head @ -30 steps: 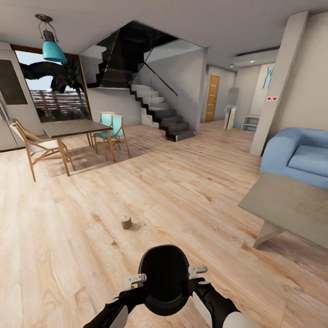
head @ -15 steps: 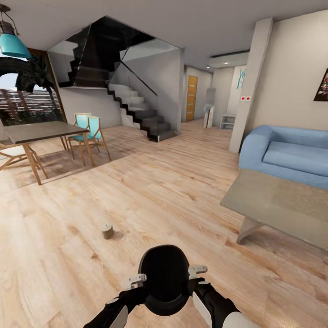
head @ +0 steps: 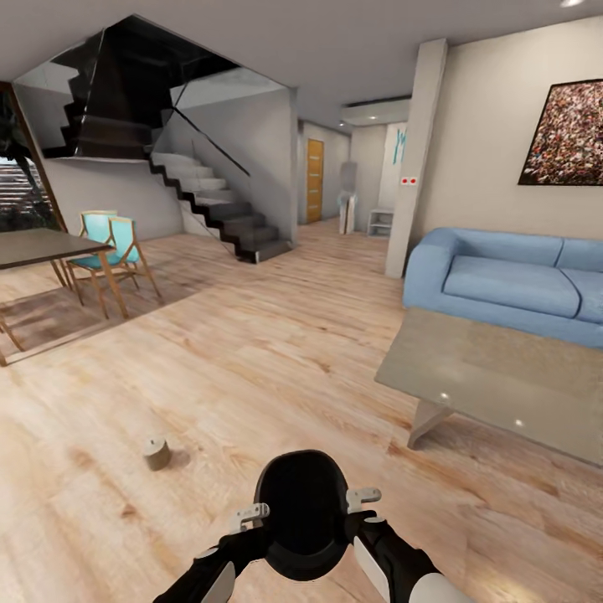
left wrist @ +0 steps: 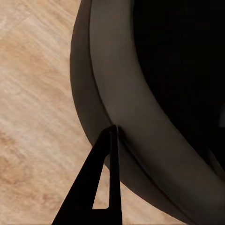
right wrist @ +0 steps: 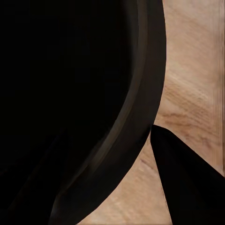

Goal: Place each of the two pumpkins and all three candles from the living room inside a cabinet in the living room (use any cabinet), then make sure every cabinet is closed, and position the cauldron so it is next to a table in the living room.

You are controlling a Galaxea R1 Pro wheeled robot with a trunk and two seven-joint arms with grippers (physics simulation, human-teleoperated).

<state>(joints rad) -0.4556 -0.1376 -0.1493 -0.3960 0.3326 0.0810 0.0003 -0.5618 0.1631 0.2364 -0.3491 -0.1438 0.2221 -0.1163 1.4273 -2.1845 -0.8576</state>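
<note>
Head view: the whole picture has slid leftward over the last second, so the camera has swung right while the room's things stayed put. The dining table (head: 38, 245) has gone to the left edge, and the sofa (head: 511, 285), the coffee table (head: 502, 377) and a wall picture (head: 563, 134) have come further into sight. The small candle (head: 156, 453) standing on the floor (head: 268, 352) now sits left of the robot, well apart from both tables.

The cauldron (head: 301, 511) is carried in front of the trunk, between the two arms, above bare floor. The left gripper (head: 249, 514) pinches its rim on one side and the right gripper (head: 363, 499) on the other. In the left wrist view one finger (left wrist: 101, 187) lies on the outside of the rim (left wrist: 122, 108); in the right wrist view the outer finger (right wrist: 187, 178) sits just beside the wall of the pot (right wrist: 140, 122).

By my reading, the turn aims the load at the coffee table, so the cauldron step is under way. No pumpkins or cabinet can be made out ahead, and the candle is not yet stowed.
</note>
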